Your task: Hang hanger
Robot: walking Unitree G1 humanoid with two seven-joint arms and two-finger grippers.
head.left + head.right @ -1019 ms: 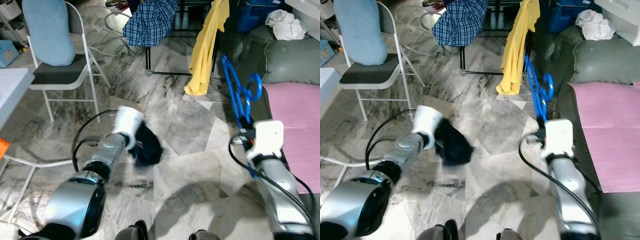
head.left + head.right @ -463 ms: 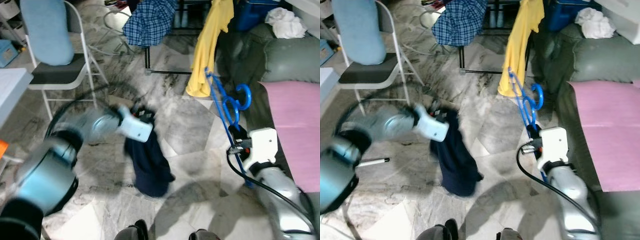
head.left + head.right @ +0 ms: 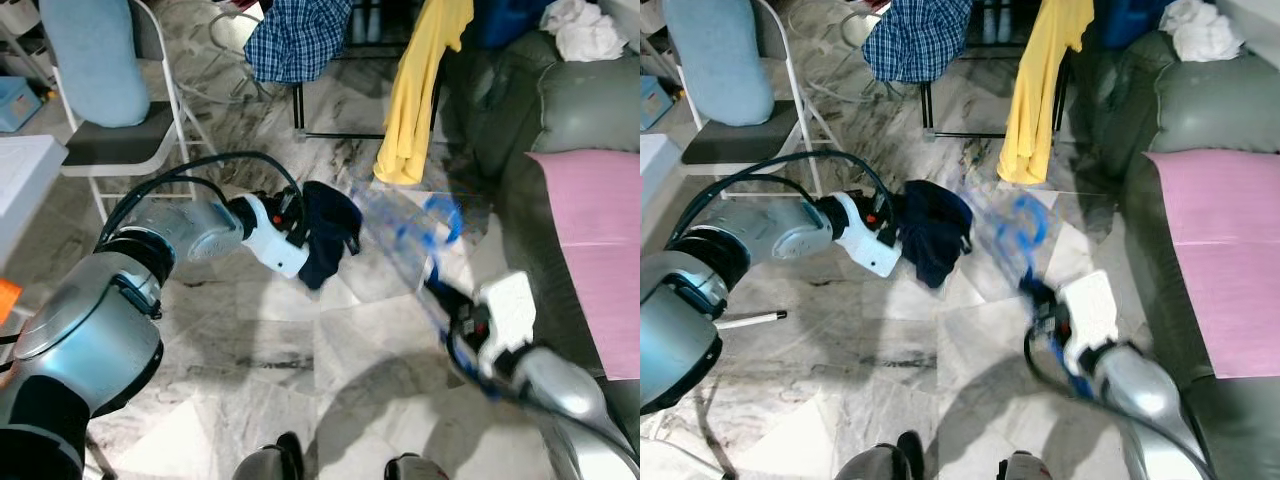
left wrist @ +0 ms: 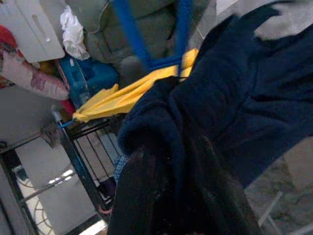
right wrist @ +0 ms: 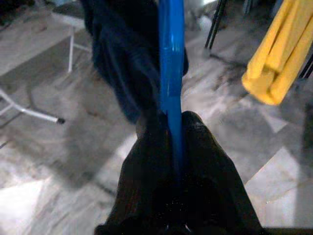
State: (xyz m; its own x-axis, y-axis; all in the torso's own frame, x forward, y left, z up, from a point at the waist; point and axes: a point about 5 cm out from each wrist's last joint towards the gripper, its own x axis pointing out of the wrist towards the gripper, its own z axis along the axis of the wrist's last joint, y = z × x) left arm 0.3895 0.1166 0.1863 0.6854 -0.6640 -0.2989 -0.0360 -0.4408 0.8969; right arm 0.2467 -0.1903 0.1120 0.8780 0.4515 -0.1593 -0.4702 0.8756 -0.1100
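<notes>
Holding a bunched-up dark navy garment (image 3: pixel 328 232), the left gripper (image 3: pixel 300 228) sits out over the marble floor (image 3: pixel 260 340) with its fingers clamped on the cloth, which droops down from them. Over on the other side, the right gripper (image 5: pixel 171 147) has its fingers (image 5: pixel 205 166) pinched tight on a bar of the blue hanger (image 3: pixel 415 235). That hanger is pretty smeared with motion blur in the head views, but it's up in the air between the two arms, just beside the navy garment, hook end pointing away from the robot. Further back there's a yellow shirt (image 3: pixel 420 90) and a blue plaid shirt (image 3: pixel 295 40) draped on a black rack, a folding chair (image 3: pixel 110 130) with a light blue cushion off to the left, and a grey sofa (image 3: pixel 570 110) with a pink cover (image 3: pixel 600 250) on the right.
</notes>
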